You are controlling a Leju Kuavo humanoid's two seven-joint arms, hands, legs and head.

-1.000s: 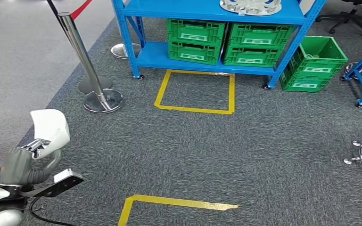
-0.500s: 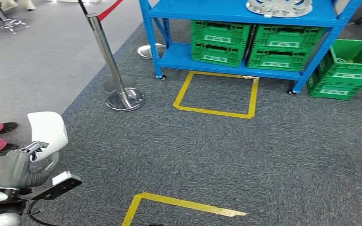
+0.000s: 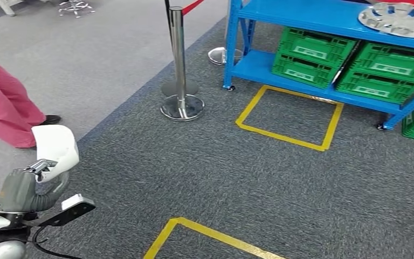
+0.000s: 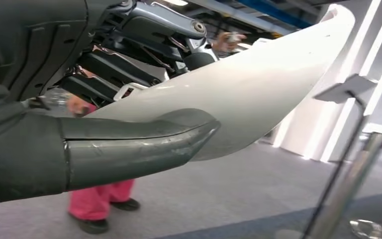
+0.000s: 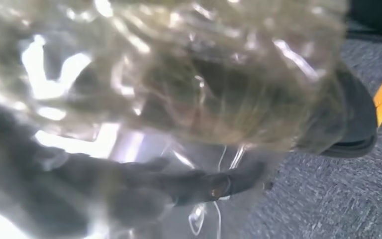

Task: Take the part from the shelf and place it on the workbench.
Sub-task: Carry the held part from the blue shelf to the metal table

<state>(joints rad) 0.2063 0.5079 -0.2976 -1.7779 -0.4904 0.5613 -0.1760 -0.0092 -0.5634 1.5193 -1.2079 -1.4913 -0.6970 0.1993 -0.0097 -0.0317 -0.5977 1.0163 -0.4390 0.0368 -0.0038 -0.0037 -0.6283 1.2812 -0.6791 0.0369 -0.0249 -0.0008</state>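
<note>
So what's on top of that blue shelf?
A silver disc-shaped part lies on the blue shelf's top board. Green crates sit on the board below; their contents are hidden.

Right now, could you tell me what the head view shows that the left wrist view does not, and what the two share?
Only the head view shows the blue shelf with green crates, a silver disc on its upper level, and yellow tape squares on the carpet. Only the left wrist view shows, close up, the thick grey thumb lying against the part's curved surface, and white pillars behind. Both show the left robot hand holding the white part, a person's pink trousers and a chrome stanchion.
</note>
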